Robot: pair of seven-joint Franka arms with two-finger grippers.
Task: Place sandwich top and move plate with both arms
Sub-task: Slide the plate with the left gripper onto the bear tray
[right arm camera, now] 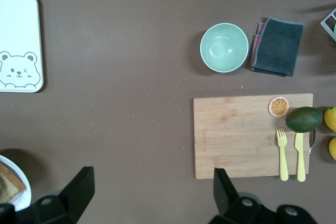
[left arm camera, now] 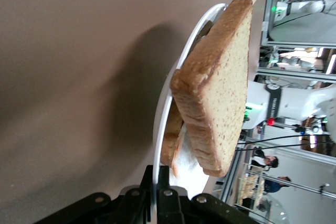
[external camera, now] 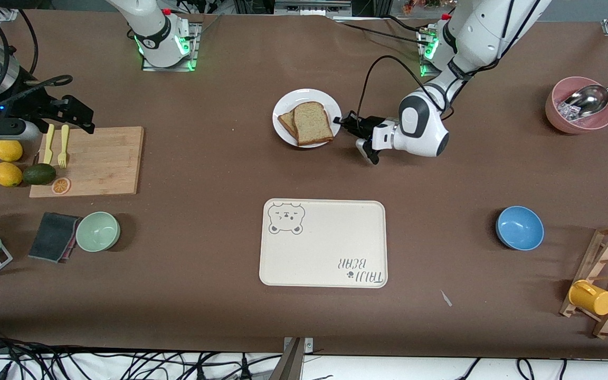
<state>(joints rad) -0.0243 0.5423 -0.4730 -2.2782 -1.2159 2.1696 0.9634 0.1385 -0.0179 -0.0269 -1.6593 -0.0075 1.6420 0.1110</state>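
The plate (external camera: pixel 289 108) holds the sandwich top (external camera: pixel 312 122), rim in left tool (external camera: pixel 345 122).

Sandwich top (external camera: pixel 313 123) on plate (external camera: pixel 288 104) — left gripper (external camera: pixel 347 122) at plate's 3 o'clock rim; tray (external camera: pixel 323 243) at 6 — nearer front cam.

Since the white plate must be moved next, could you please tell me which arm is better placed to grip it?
Left. The left gripper is at the round white plate's rim, while the right gripper hangs open above the bamboo cutting board.
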